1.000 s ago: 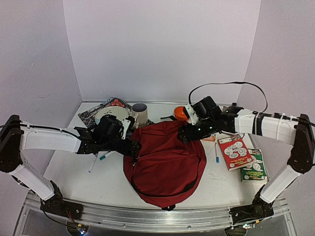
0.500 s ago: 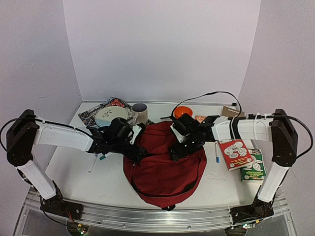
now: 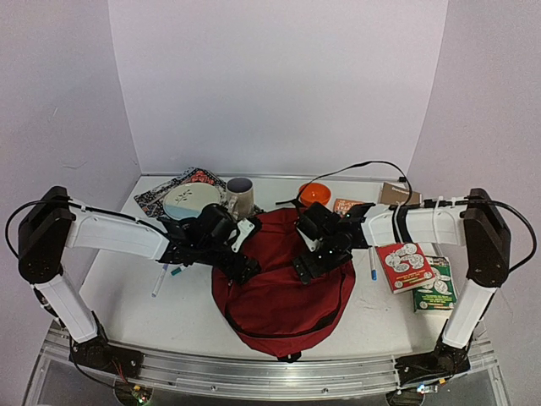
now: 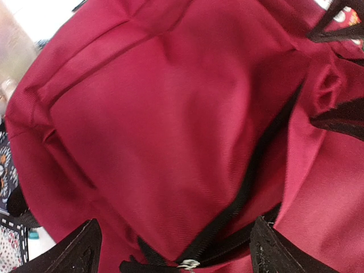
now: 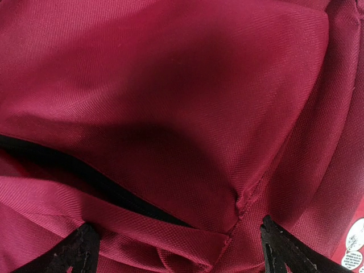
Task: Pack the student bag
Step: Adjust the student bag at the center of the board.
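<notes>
I am bringing my left gripper (image 3: 240,271) in from the left edge of the student bag (image 3: 283,296), which is lying mid-table in front of my bases. Its jaws are spreading wide, holding nothing. My right gripper (image 3: 306,269) is likewise over the right part of the bag, fully spread and empty. I judge I am lining up to open the bag.

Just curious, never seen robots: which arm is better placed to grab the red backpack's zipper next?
Probably left: the open left claw frames the student bag's metal zip pull. The right claw, also open, faces only fabric, no pull visible.
</notes>
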